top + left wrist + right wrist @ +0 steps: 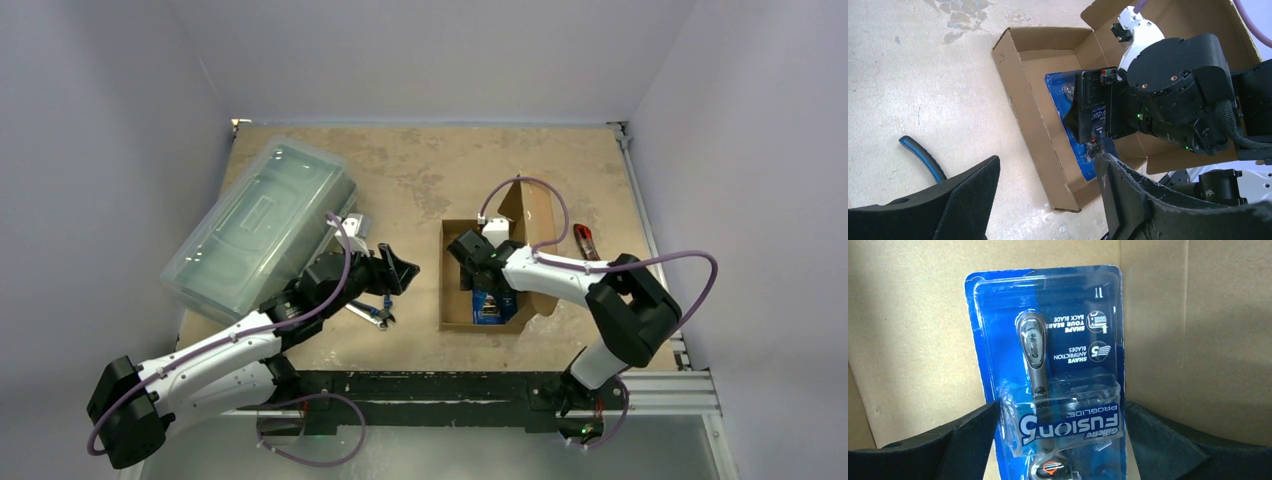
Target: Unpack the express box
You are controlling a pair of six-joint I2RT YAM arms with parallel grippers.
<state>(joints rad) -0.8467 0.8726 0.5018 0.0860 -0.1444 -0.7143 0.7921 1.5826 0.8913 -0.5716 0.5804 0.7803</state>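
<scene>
Right end effector (1060, 409) straddles razor pack (1048, 340) in express box (1020, 95) for lift-out; can't tell if clamped. Left end effector (1048, 164) released, standing clear at box's 9 o'clock.

Top view: fixed high and to the rear, looking down on the whole table (400, 170). Left wrist view: near, angled across the open box (1018, 95). Right wrist view: inside the box, close on the razor pack (1048, 365). All three share that pack.

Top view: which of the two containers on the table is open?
The brown cardboard express box, right of centre: its flap stands back and a blue razor pack lies inside. The translucent plastic bin on the left has its lid on.
</scene>
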